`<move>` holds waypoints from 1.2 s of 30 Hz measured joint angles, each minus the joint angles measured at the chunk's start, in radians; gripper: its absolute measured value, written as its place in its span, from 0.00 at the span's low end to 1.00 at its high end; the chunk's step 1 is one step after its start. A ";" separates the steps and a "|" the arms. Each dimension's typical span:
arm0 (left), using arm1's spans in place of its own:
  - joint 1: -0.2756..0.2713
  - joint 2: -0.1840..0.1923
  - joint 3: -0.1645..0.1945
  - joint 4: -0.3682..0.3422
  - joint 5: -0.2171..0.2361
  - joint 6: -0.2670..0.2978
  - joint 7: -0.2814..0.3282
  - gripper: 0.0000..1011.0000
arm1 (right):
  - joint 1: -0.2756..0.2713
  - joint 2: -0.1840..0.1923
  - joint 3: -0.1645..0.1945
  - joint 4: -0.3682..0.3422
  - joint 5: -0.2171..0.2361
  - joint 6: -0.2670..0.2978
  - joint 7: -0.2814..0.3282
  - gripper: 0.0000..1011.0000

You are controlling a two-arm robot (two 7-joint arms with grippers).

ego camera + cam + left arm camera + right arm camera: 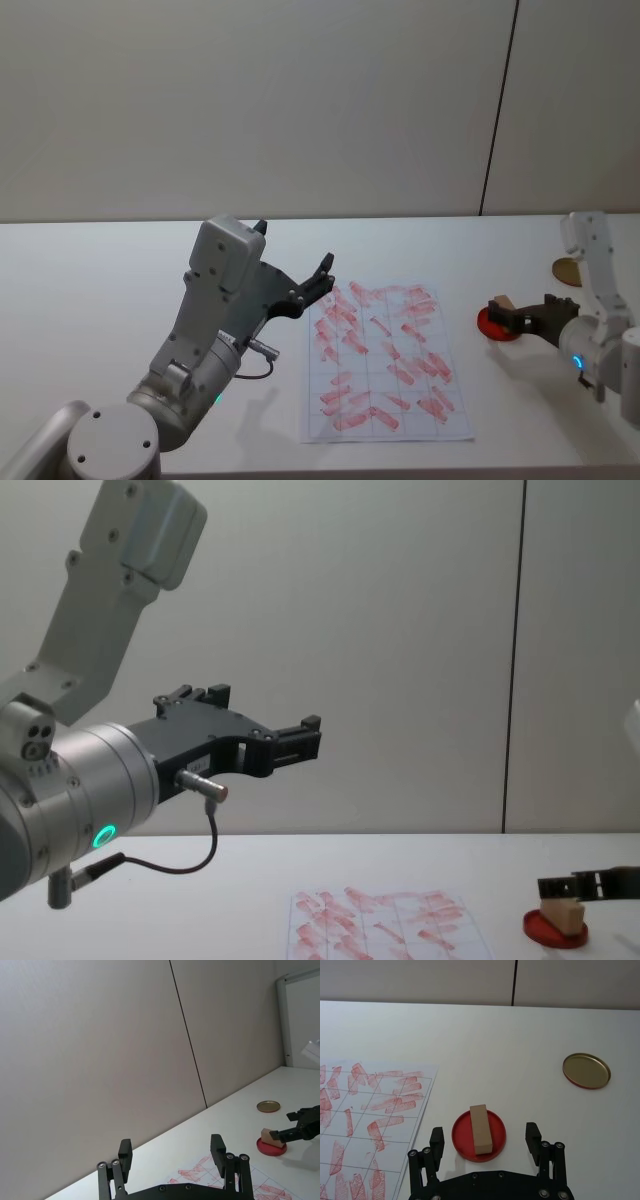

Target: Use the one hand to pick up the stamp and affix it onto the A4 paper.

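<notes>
The right gripper (485,1135), on the arm with the blue-lit ring, hangs low over the white surface (530,1035) with its jaws spread wide and holding nothing. Seen from its own wrist, the stamp (480,1129), a small tan wooden block, lies in the gap between the two jaws. Its long side runs the way they point, and there is clear space between it and each jaw. It rests flat on the round red ink pad (462,1136), which sits on the surface beneath the jaws and spans most of the gap without reaching either one.

In the chest view a black finger (590,885) shows just above the block. Whether the two touch cannot be told from that side.

The A4 paper (365,1125), gridded and covered in red-pink marks, lies flat to the left of these jaws. Its nearest edge runs close by the left one and near the pad, but apart from it. A gold-brown lid (586,1070) lies beyond the jaws on their right, well apart from the pad.

The left gripper (171,1144), on the arm with the green-lit ring, is raised well above the surface. Its jaws are wide open, with nothing between them, and point toward the grey wall (100,1060). The paper lies below and just ahead of them, and the stamp sits far off to their right.
</notes>
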 joint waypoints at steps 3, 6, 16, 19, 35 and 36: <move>0.000 0.000 0.000 0.000 0.000 0.000 0.000 0.98 | 0.023 -0.008 -0.004 0.044 -0.006 -0.010 0.003 0.99; 0.000 0.000 0.000 0.000 0.000 0.000 0.000 0.98 | 0.041 -0.015 -0.007 0.079 -0.011 -0.021 0.006 0.95; 0.000 0.000 0.000 0.000 0.000 0.000 0.000 0.98 | 0.099 -0.036 -0.016 0.195 -0.031 -0.063 0.013 0.68; 0.000 0.000 0.000 0.000 0.000 0.000 0.000 0.98 | 0.118 -0.042 -0.019 0.233 -0.037 -0.077 0.014 0.60; 0.000 0.000 0.000 0.000 0.000 0.000 0.000 0.98 | 0.203 -0.073 -0.035 0.411 -0.065 -0.142 0.014 0.22; 0.000 0.000 0.000 0.000 0.000 0.000 0.000 0.98 | 0.207 -0.074 -0.036 0.420 -0.067 -0.144 0.014 0.22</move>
